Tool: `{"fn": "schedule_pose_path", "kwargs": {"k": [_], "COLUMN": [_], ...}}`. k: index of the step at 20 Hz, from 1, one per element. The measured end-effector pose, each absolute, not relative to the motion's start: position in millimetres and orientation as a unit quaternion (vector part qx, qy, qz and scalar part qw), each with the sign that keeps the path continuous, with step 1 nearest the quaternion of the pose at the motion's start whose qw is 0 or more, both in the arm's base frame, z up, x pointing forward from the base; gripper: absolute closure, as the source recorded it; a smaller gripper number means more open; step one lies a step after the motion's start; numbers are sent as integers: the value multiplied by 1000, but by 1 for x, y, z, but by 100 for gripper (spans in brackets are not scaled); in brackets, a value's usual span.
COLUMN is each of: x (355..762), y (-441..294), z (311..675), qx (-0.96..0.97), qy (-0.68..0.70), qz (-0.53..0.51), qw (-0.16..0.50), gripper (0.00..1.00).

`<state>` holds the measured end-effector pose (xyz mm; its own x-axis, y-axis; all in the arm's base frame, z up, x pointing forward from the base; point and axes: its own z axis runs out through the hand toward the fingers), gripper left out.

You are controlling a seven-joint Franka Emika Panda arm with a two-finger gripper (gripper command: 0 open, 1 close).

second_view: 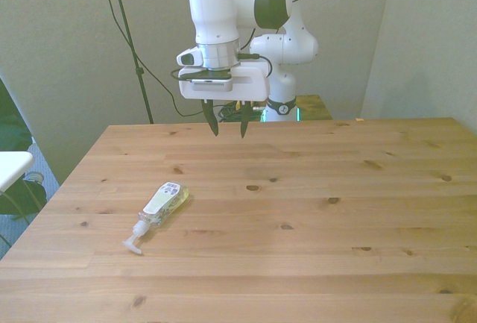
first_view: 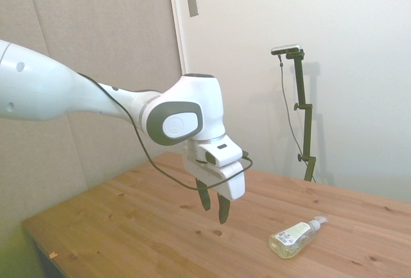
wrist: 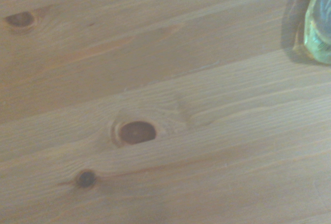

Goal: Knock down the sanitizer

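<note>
Side view: sanitizer flat on table, pump end away from gripper, fingers narrowly parted, holding nothing. Front view: lying diagonally toward the front view's left, nearer the camera than gripper. Wrist view: only bottle base in frame.

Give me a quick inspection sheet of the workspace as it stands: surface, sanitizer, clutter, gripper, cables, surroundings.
Surface: wooden table, knotty planks, bare apart from the bottle.
Job's things: sanitizer lies on its side toward the front view's left, label up, pump top pointing to the near edge; its base shows at the edge of the wrist view.
Clutter: nothing seen.
Gripper: gripper hangs above the table, fingers pointing down and slightly apart, empty, clear of the bottle.
Cables: black cable loops from the arm to the wrist, off the table.
Surroundings: plain walls; white object beyond the table's edge, unidentifiable.
</note>
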<state>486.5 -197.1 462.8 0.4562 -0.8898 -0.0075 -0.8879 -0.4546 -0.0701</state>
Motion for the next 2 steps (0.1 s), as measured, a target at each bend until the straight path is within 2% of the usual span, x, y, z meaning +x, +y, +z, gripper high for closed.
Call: {"fn": "schedule_pose_path", "kwargs": {"k": [2], "x": [479], "y": [-182], "z": [460], "qx": [-859], "qy": [511], "qz": [-12], "qw": [33], "gripper": [0]}}
